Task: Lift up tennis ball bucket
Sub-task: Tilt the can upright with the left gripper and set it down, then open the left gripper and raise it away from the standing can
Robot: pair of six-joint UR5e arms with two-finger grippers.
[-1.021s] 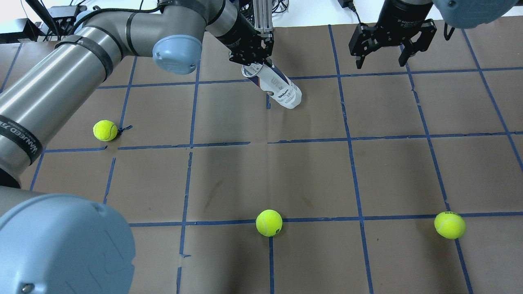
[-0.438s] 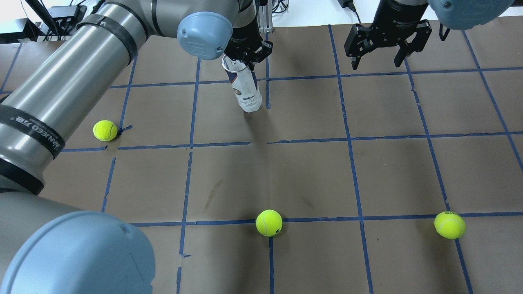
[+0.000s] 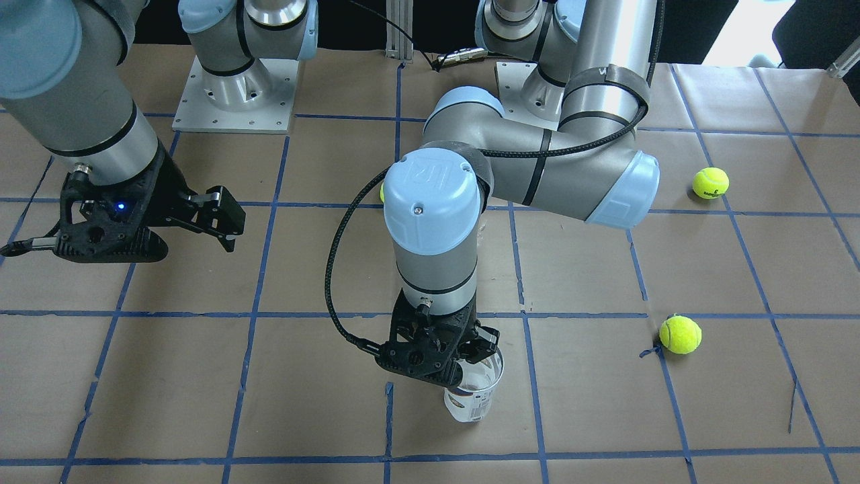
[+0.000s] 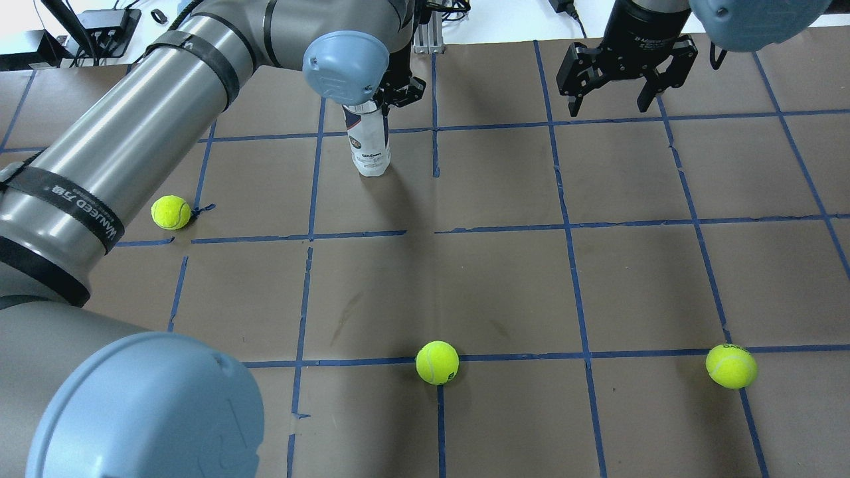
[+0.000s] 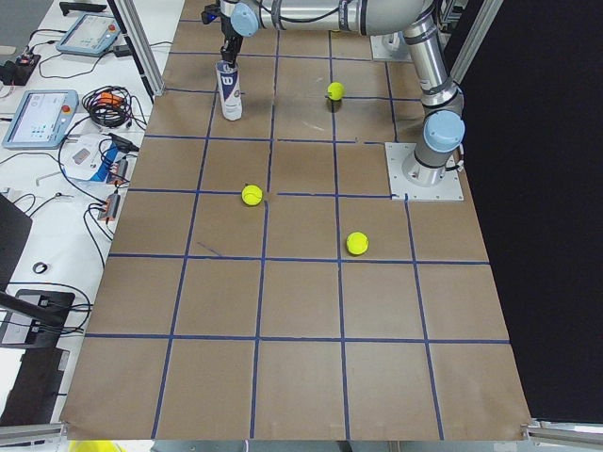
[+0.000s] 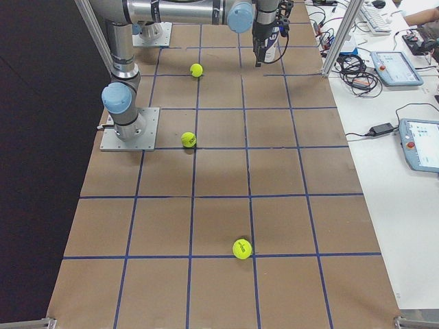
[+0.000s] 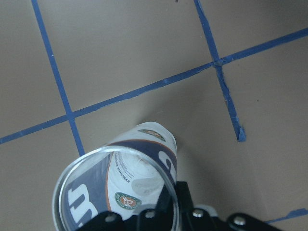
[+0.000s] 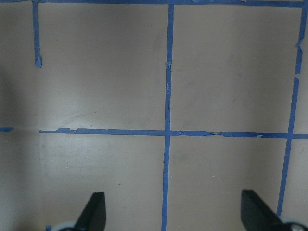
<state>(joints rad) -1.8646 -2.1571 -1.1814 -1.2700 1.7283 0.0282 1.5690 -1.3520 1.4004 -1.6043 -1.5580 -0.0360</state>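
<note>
Tennis ball bucket (image 4: 369, 150): stands near upright close to the table edge farthest from the robot, somewhat to the robot's left of that edge's middle. The can is empty, mouth open upward. Whether its base rests on the brown paper or hangs just above it cannot be settled from these views. Left gripper (image 3: 470, 356): closed on the bucket at the clear rim, gripping one side of the mouth only, apparently one finger inside the wall and one outside. Right gripper (image 4: 607, 106): fingers wide apart, holding nothing, hovering near the same far edge toward the robot's right, well apart from the bucket. Five tennis balls (image 4: 437, 362) lie loose elsewhere on the table, none near the can. Assessment: grasp made, can already moved, release about to begin. Recommended: set the can upright before opening the fingers, then withdraw, since a one-sided rim pinch lets a tall can swing or pivot. Thin clear plastic may flex, so keep clamping pressure steady until release. Avoid sideways travel until the fingers visibly clear the rim.
</note>
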